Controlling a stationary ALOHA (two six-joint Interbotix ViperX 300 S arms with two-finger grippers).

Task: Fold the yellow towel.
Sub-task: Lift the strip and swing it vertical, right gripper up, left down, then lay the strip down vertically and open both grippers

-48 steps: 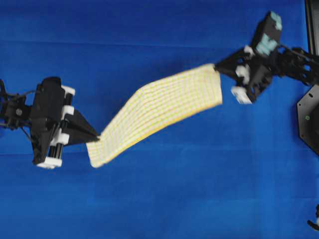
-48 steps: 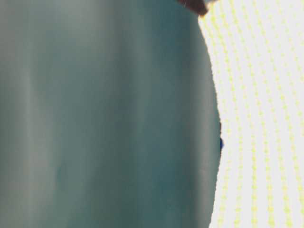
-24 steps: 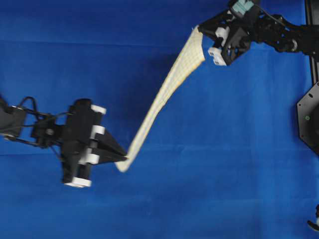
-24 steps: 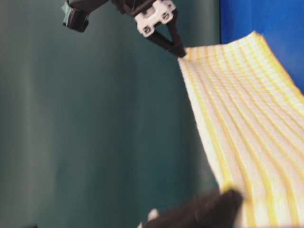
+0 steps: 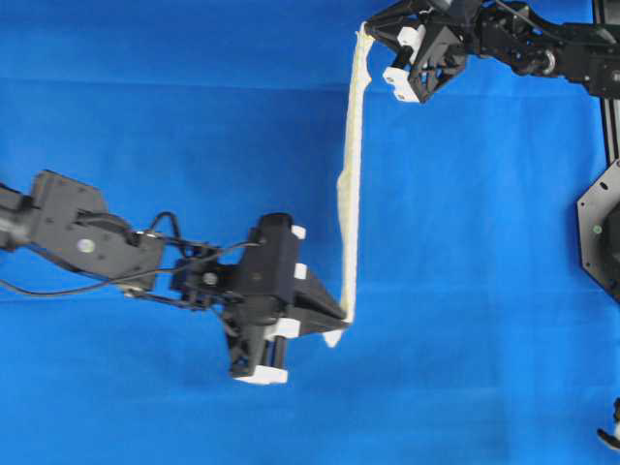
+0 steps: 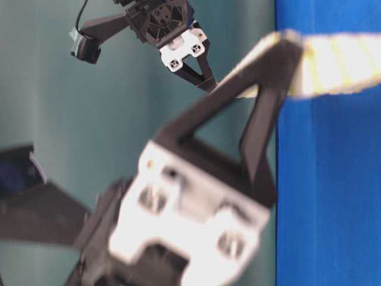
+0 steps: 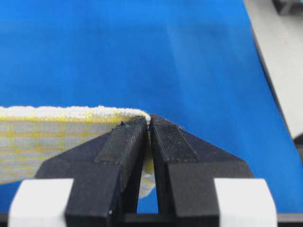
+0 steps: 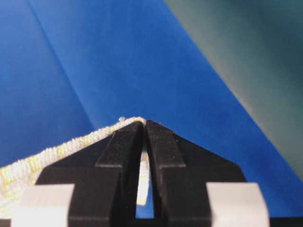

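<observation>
Yellow towel (image 5: 350, 184) corners sit pinched in both sets of jaws: the left gripper (image 7: 147, 124) is pressed together on one corner, the right gripper (image 8: 144, 124) on another. Seen from overhead, the left gripper (image 5: 341, 317) is low near the middle and the right gripper (image 5: 366, 29) is at the top edge. Between them the towel hangs edge-on as a narrow taut strip above the blue-covered worktop (image 5: 484, 291).
</observation>
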